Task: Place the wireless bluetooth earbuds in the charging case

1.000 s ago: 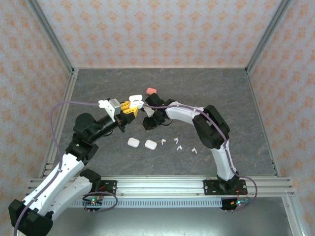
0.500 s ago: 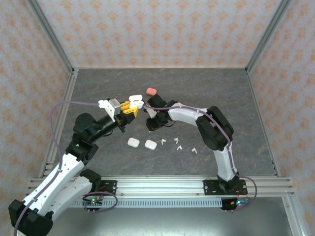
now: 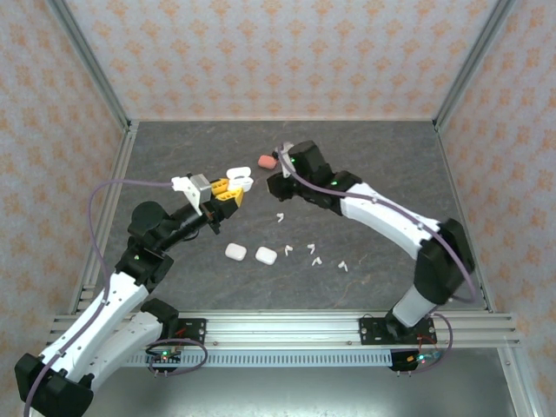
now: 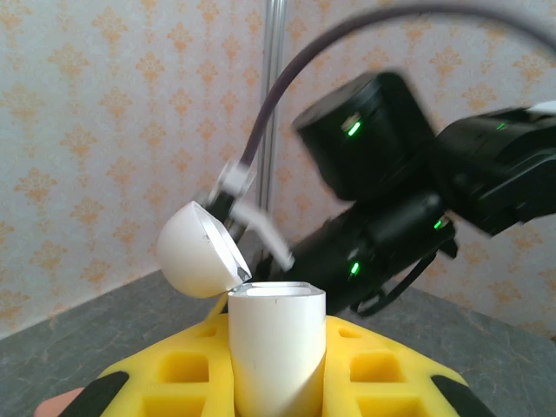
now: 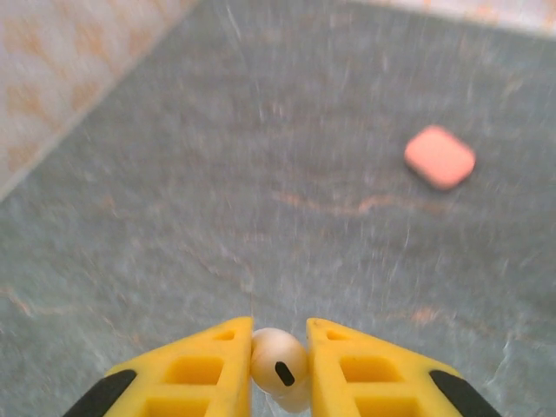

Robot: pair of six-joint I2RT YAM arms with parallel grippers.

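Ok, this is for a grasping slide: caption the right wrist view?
Right gripper pinching a small white plastic earbud over the grey mottled table, a rounded coral-pink case lying beyond.

We are looking into a robot lab's test cell: a grey stone-look table point(image 3: 373, 156) boxed in by aluminium frame bars point(image 3: 89, 62) and wallpaper-patterned panels point(image 3: 278, 52), with two arms point(image 3: 391, 221) bolted to a metal rail point(image 3: 287, 323) at its near edge and loose purple cables point(image 3: 130, 181) trailing.
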